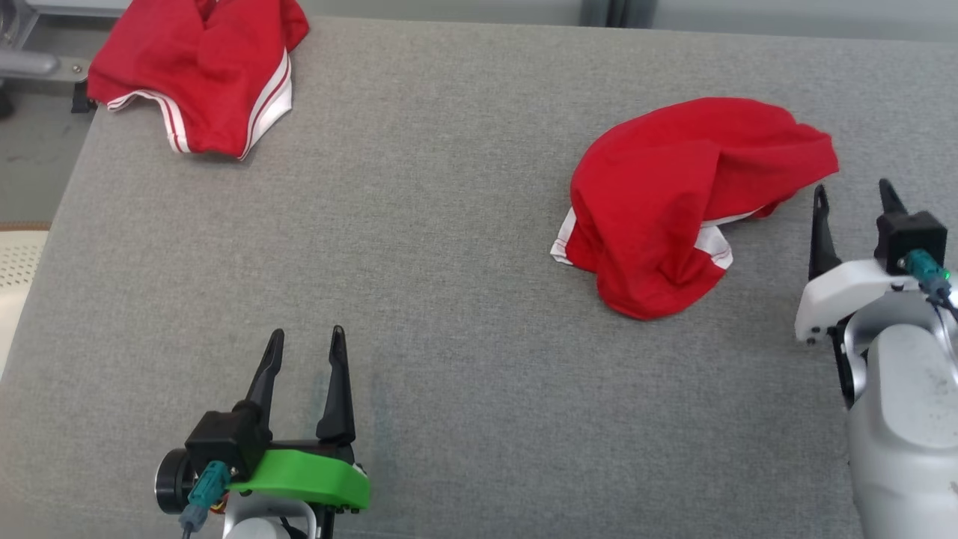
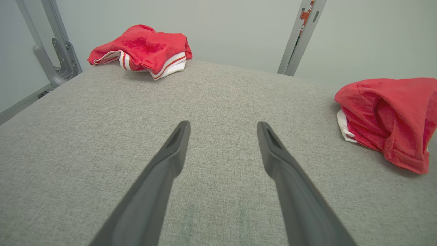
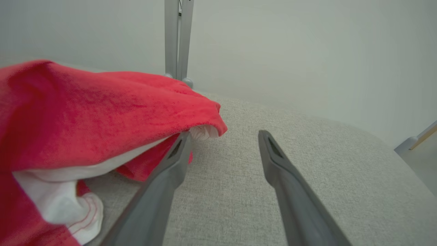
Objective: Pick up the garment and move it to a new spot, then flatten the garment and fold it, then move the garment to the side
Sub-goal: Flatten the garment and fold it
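The right arm comes in from the lower right of the head view, pale forearm rising to the right gripper [image 1: 853, 185], whose two dark fingers point away from the robot and stand wide apart with nothing between them; the left gripper [image 1: 307, 332] rests low at the near left of the grey fabric bench [image 1: 449, 262], fingers also spread wide and holding nothing, well apart from either piece of clothing.

The red garment [image 1: 673, 195] lies crumpled in a loose heap on the right half of the bench, just left of the right gripper; its cloth is bunched and folded over itself, with white trim showing along the lower edges. A second red garment [image 1: 202, 67] with white stripes sits heaped at the far left corner.

The right wrist view brings the right gripper [image 3: 224, 133] close: the inner finger's tip meets the hem of the garment [image 3: 85, 112], though whether it touches cannot be told; a grey upright post [image 3: 177, 37] stands behind. The left wrist view looks past the left gripper [image 2: 223, 123] over bare bench, with the garment [image 2: 392, 112] at the right edge and the striped one [image 2: 143, 44] far off to the left.
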